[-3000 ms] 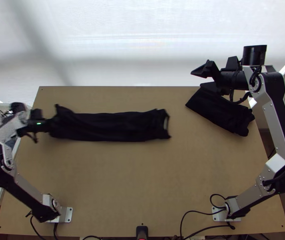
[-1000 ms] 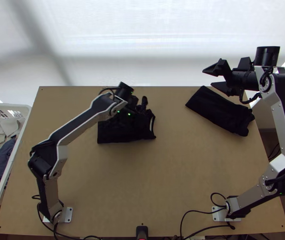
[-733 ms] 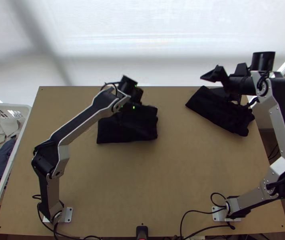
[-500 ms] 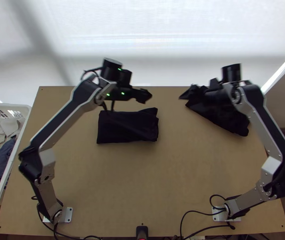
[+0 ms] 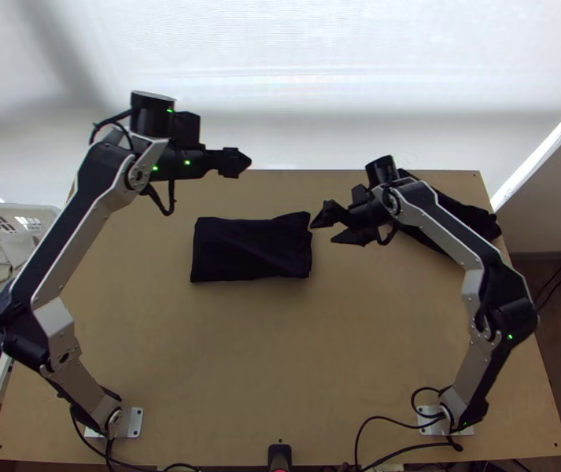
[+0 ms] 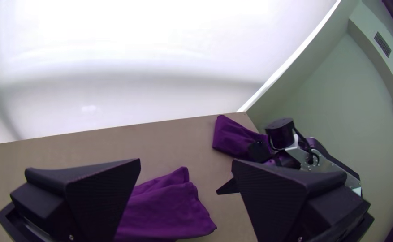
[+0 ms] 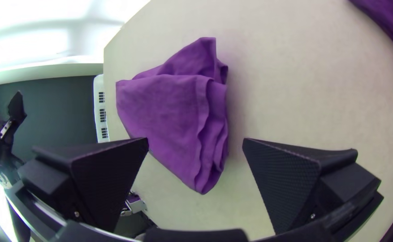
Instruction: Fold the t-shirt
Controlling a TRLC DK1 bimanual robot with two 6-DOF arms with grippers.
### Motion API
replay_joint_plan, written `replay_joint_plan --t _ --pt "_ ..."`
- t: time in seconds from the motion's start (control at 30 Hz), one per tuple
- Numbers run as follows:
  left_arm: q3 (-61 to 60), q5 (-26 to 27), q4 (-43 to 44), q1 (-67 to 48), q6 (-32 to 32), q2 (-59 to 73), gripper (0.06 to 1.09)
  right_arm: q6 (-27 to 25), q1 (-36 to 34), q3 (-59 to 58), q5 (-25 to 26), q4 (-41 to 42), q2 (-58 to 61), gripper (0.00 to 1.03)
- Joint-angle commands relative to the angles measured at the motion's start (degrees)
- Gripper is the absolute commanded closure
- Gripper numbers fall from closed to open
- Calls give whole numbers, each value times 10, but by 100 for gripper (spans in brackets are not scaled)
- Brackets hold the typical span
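In the top view the t-shirt (image 5: 250,248) lies as a compact folded rectangle, black there, upper centre of the table. It looks purple in the right wrist view, where the folded t-shirt (image 7: 169,107) shows stacked, uneven layers along one edge. My left gripper (image 5: 241,162) is up past the t-shirt, near the table's far edge; in the left wrist view my left gripper (image 6: 186,163) is open and empty. My right gripper (image 5: 323,228) is just right of the t-shirt, not holding it; in the right wrist view my right gripper (image 7: 195,141) has its fingers apart.
Another folded dark cloth (image 5: 469,216) lies at the table's far right, partly behind the right arm. A white basket (image 5: 12,211) of clothes stands at the left edge. Bare table (image 5: 280,346) spreads nearer the bases, with cables by the right base.
The left arm folded the t-shirt's left part over to the right, let go and moved back up and left. From the far right, the right arm has come left toward the t-shirt.
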Motion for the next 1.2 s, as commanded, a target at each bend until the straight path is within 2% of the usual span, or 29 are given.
replay_joint_plan --t 0.0,0.63,1.1,1.13,1.17 --pt "-16 -1 -3 14 -2 -27 10 -19 5 -2 -15 12 38 5" --pt "-31 -2 2 46 8 -28 10 -21 39 106 -32 37 188 5" --pt "-41 -2 2 62 6 -32 10 16 130 229 -31 24 253 5" --pt "-42 -2 2 62 7 -32 10 18 131 232 -31 20 252 6" --pt "-43 -2 2 62 7 -34 10 22 130 236 -31 14 251 11"
